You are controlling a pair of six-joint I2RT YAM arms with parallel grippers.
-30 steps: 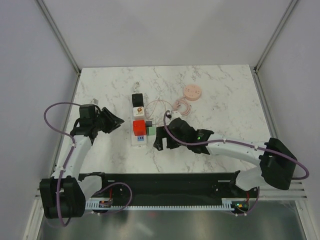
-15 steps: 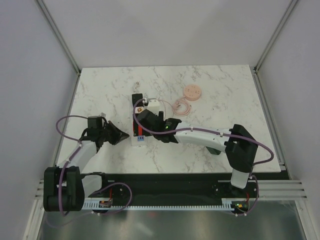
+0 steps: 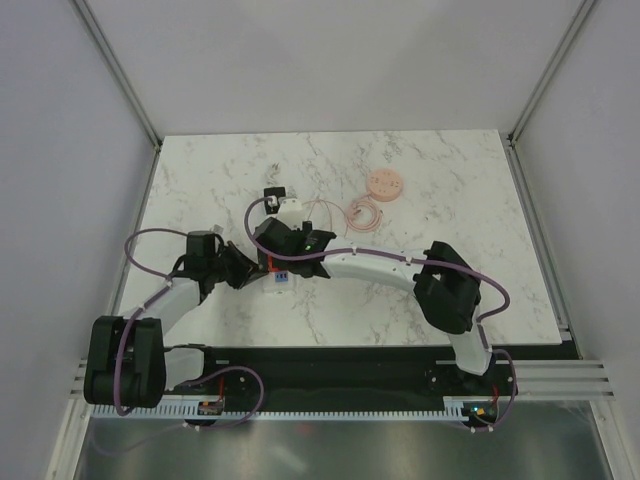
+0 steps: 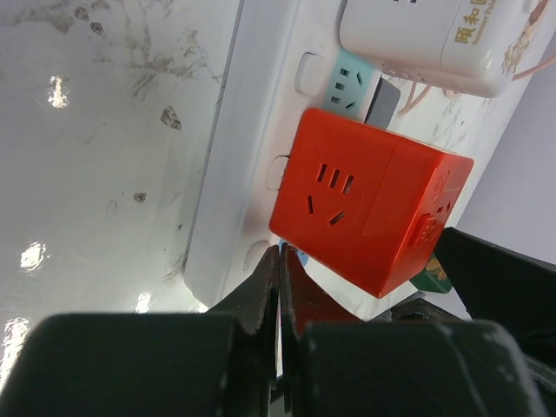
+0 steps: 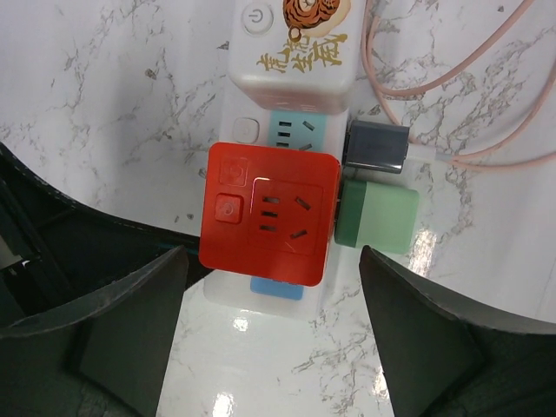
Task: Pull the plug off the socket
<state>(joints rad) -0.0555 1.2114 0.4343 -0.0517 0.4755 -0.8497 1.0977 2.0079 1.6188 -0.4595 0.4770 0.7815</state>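
On the glossy, marble-veined counter (image 3: pixel 450 200) lies the long white plastic socket (image 4: pixel 248 130), with a boxy red plug (image 5: pixel 269 213) seated in it. Right hand (image 5: pixel 271 256) is spread wide, its fingers flanking the plug. Left hand (image 4: pixel 279 265) is clenched, its tips at the socket's near end, which they partly hide.

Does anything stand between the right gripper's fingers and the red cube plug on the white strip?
Yes: a green block sits against the red cube plug, facing one finger of the open right gripper.
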